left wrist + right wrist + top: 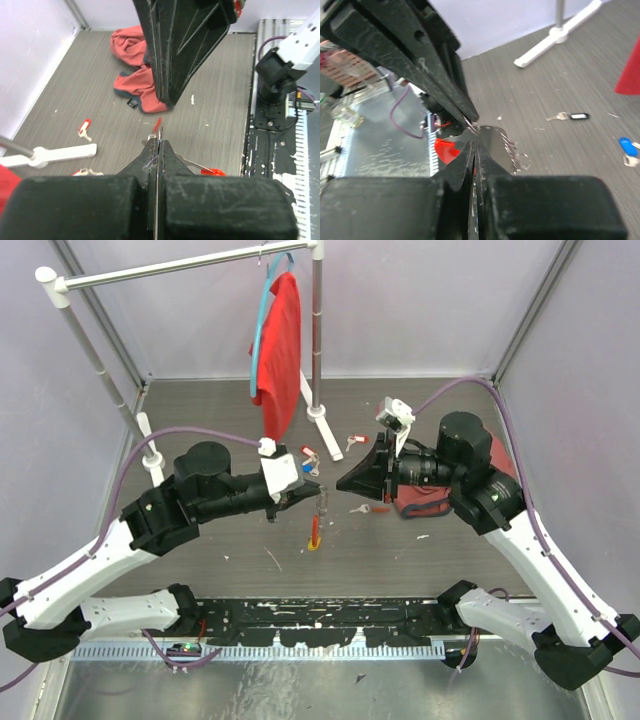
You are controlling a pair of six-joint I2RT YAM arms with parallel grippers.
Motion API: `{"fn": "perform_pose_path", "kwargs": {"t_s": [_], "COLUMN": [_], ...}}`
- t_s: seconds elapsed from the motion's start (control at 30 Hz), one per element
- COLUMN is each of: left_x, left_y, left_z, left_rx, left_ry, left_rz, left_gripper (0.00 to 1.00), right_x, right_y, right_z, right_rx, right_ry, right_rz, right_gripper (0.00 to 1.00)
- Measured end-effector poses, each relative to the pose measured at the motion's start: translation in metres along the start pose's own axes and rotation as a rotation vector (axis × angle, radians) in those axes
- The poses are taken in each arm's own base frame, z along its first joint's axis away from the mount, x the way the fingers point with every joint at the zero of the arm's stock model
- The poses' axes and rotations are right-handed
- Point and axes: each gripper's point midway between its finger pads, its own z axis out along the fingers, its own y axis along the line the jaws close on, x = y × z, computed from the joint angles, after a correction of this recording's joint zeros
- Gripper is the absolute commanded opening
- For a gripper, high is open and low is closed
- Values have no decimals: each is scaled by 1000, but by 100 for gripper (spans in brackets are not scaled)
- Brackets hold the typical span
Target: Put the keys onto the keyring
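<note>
We see a matt grey wood-grain table (200, 410), soft red cloth (282, 340) on a smooth blue plastic hanger (257, 330), shiny silvery metal chain on the keyring (512, 150), and scuffed matt black plastic on the right gripper (474, 142).

You see a red shirt (282, 350) hanging from a blue hanger (261, 325) on the white rack (180, 268) at the back. A crumpled red cloth (131, 80) lies on the grey tabletop (220, 405).

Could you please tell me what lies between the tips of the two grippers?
The keyring: in the top external view its chain hangs between the left gripper and the right gripper, with its red piece dangling below.
</note>
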Motion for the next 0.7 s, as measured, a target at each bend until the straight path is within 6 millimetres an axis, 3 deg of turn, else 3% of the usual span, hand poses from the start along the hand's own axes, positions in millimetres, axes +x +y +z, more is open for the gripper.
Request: {"fn": "perform_pose_path", "kwargs": {"t_s": [0.1,0.3,0.47,0.7], "left_x": [12,31,33,43], "left_y": [6,18,30,43], "left_z": [-2,-11,-17,-19], "left_rx": [-52,-150,-204,-243], "left_ry": [28,74,80,107], "left_rz": [-15,-38,-50,-69], "left_gripper": [0,0,0,0], "right_x": [8,52,100,179], "right_y": [-19,-80,-136,-207], "right_z": [-2,-18,-36,-52], "right_rx": [118,469,788,1073], "right_ry": [12,99,226,430], "right_rz": [28,171,323,528], "right_gripper": [33,43,44,43]}}
